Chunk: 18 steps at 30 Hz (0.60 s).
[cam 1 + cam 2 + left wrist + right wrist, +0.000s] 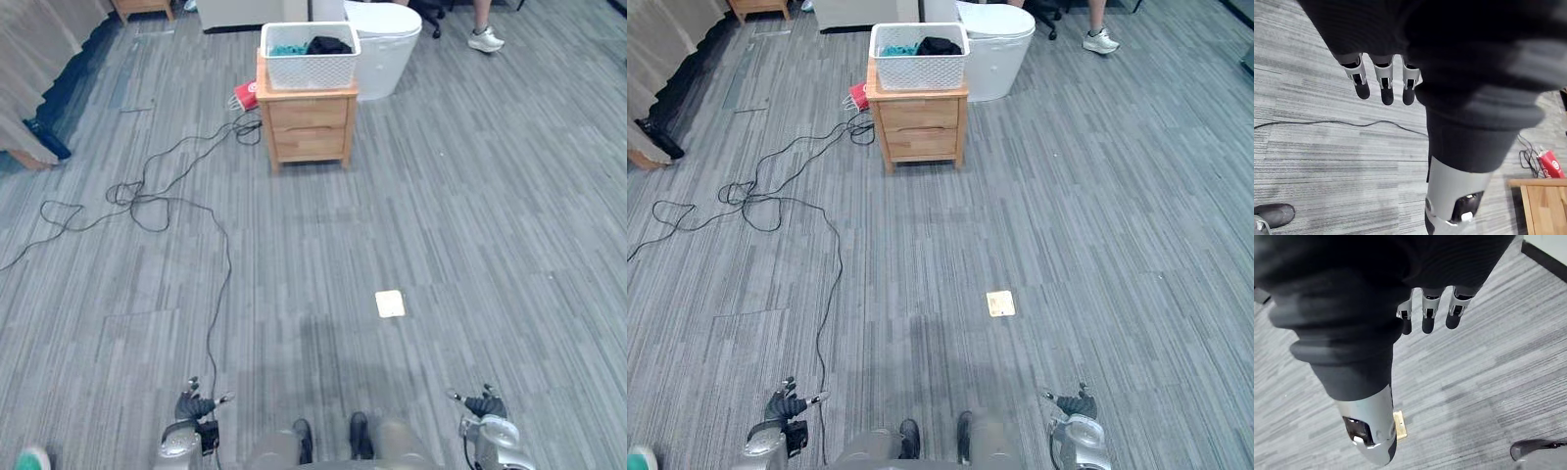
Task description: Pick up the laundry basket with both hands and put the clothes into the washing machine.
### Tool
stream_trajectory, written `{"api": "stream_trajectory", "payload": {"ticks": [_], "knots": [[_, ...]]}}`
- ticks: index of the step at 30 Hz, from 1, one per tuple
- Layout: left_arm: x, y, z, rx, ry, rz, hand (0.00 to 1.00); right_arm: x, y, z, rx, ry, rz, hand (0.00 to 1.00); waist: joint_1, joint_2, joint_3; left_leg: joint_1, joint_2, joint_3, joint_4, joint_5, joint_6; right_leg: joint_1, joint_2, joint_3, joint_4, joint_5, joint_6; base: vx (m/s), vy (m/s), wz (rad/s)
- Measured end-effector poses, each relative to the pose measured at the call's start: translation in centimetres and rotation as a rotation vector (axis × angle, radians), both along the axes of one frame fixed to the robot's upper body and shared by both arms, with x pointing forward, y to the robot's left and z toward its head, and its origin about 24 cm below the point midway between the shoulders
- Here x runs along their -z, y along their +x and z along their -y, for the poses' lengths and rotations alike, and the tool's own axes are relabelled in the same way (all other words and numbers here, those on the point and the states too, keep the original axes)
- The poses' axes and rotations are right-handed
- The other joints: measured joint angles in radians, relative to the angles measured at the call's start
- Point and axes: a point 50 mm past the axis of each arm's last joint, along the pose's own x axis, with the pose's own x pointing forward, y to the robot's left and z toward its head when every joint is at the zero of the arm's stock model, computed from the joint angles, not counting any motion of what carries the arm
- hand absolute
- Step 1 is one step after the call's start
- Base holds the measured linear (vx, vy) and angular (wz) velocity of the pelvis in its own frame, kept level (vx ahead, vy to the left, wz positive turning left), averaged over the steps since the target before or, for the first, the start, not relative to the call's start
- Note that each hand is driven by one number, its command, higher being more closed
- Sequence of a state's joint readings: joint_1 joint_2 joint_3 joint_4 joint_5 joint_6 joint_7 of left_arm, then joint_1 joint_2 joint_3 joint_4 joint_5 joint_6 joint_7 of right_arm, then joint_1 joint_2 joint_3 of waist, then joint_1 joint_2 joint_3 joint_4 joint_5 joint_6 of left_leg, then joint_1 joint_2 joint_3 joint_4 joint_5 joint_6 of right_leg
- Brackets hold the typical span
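A white lattice laundry basket (310,57) with teal and black clothes (328,45) stands on a small wooden drawer cabinet (307,123) far ahead. Just behind it sits a white round-topped toilet (384,44). My left hand (196,409) hangs at the bottom left, fingers (1382,81) straight and holding nothing. My right hand (484,407) hangs at the bottom right, its fingers (1429,311) also straight and empty. Both hands are far from the basket.
A black cable (147,201) snakes over the grey floor on the left. A small tan square (389,304) lies on the floor ahead. A red packet (245,95) lies beside the cabinet. A person's shoe (485,39) shows at the back right; curtains (39,69) hang at far left.
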State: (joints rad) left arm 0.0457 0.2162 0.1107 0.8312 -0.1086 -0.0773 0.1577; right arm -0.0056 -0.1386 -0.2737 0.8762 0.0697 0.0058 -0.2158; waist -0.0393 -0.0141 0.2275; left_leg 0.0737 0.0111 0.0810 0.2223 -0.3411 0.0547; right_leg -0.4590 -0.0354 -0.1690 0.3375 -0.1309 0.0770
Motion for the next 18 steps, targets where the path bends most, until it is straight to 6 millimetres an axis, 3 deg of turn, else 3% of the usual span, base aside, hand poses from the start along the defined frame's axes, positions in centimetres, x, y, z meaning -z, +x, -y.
{"api": "stream_trajectory", "payload": {"ticks": [2,4,5,6,7,8,9,10,12,14,15,16,17,18], "knots": [[-0.3,0.8,0.1,0.016,0.004,0.019,0.0,-0.1,-0.1,0.4,0.0,-0.013,-0.003,0.0,-0.016,-0.019,0.006,0.09,-0.018,-0.035,-0.076,0.005,-0.03,-0.024,-0.005,-0.004,-0.154,0.103,-0.007,0.67,-0.069,0.69],[-0.3,1.0,0.4,0.021,-0.003,0.026,0.0,-0.1,-0.4,0.7,0.001,-0.023,-0.011,0.0,-0.03,-0.027,-0.004,0.121,-0.005,-0.066,-0.042,-0.011,-0.058,-0.038,-0.009,0.007,-0.091,0.199,-0.098,0.66,-0.122,0.61],[-0.2,0.9,0.7,0.018,-0.013,0.028,0.0,-0.2,-0.6,0.8,-0.012,-0.034,-0.007,0.0,-0.031,-0.007,-0.002,0.109,0.02,-0.071,0.06,-0.015,-0.113,-0.044,-0.002,-0.01,0.002,0.199,-0.143,0.68,-0.176,0.26],[0.0,0.6,1.0,0.011,-0.024,0.024,0.0,-0.5,-0.2,0.6,-0.039,-0.047,0.008,0.0,-0.026,0.015,0.003,0.077,0.051,-0.059,0.192,0.005,-0.164,-0.025,0.021,-0.021,0.048,0.144,-0.159,0.69,-0.182,0.09],[0.2,0.1,1.1,-0.017,-0.038,0.021,0.0,-0.8,0.4,0.2,-0.069,-0.052,0.029,0.0,-0.024,0.033,0.009,0.004,0.084,-0.046,0.391,0.07,-0.231,0.013,0.044,-0.027,0.069,0.098,-0.178,0.72,-0.186,-0.13],[0.4,-0.5,1.1,-0.04,-0.048,0.018,0.0,-1.1,0.9,-0.3,-0.094,-0.053,0.049,0.0,-0.016,0.043,0.009,-0.078,0.127,-0.043,0.609,0.141,-0.261,0.061,0.068,-0.025,0.071,0.06,-0.193,0.72,-0.175,-0.19],[0.4,-0.7,1.1,-0.054,-0.053,0.019,0.0,-1.2,1.3,-1.0,-0.111,-0.045,0.067,0.0,0.0,0.046,0.01,-0.171,0.192,-0.003,0.848,0.134,-0.247,0.143,0.098,-0.025,0.05,0.028,-0.209,0.71,-0.165,-0.17],[0.3,-0.5,1.3,-0.054,-0.059,0.026,0.0,-1.1,1.3,-1.3,-0.111,-0.037,0.071,0.0,0.012,0.045,0.011,-0.231,0.232,0.029,0.952,0.118,-0.219,0.211,0.107,-0.025,0.025,0.016,-0.223,0.79,-0.145,-0.05],[-0.1,0.1,2.0,-0.049,-0.077,0.064,0.0,-1.3,1.6,-1.5,-0.105,-0.033,0.088,0.0,0.029,0.031,0.016,-0.325,0.263,0.104,0.995,0.09,-0.17,0.348,0.102,-0.015,-0.057,0.005,-0.23,0.66,-0.091,0.12],[-0.7,1.0,2.6,-0.041,-0.09,0.113,0.0,-2.0,2.3,-1.6,-0.102,-0.033,0.134,0.0,0.046,0.028,0.013,-0.462,0.266,0.182,0.861,0.063,-0.125,0.482,0.092,-0.011,-0.173,-0.026,-0.196,0.53,-0.027,0.06],[-0.8,1.2,2.8,-0.04,-0.094,0.121,0.0,-2.2,2.4,-1.6,-0.101,-0.034,0.143,0.0,0.052,0.03,0.014,-0.492,0.265,0.192,0.789,0.06,-0.12,0.507,0.096,-0.011,-0.198,-0.028,-0.194,0.52,0.032,0.03],[-0.9,1.3,2.9,-0.037,-0.097,0.129,0.0,-2.2,2.5,-1.7,-0.099,-0.029,0.148,0.0,0.058,0.037,0.011,-0.529,0.239,0.202,0.605,0.062,-0.121,0.553,0.093,-0.009,-0.233,-0.041,-0.187,0.52,0.076,0.0],[-0.8,1.3,3.1,-0.031,-0.1,0.126,0.0,-2.2,2.4,-1.7,-0.1,-0.029,0.146,0.0,0.069,0.026,0.015,-0.536,0.195,0.184,0.374,0.098,-0.14,0.595,0.082,-0.001,-0.247,-0.067,-0.173,0.52,0.096,-0.06],[-0.7,1.2,3.2,-0.031,-0.105,0.123,0.0,-2.2,2.4,-1.6,-0.095,-0.03,0.147,0.0,0.077,0.027,0.014,-0.536,0.178,0.164,0.263,0.124,-0.148,0.615,0.082,0.008,-0.253,-0.081,-0.161,0.52,0.143,-0.29]]}}
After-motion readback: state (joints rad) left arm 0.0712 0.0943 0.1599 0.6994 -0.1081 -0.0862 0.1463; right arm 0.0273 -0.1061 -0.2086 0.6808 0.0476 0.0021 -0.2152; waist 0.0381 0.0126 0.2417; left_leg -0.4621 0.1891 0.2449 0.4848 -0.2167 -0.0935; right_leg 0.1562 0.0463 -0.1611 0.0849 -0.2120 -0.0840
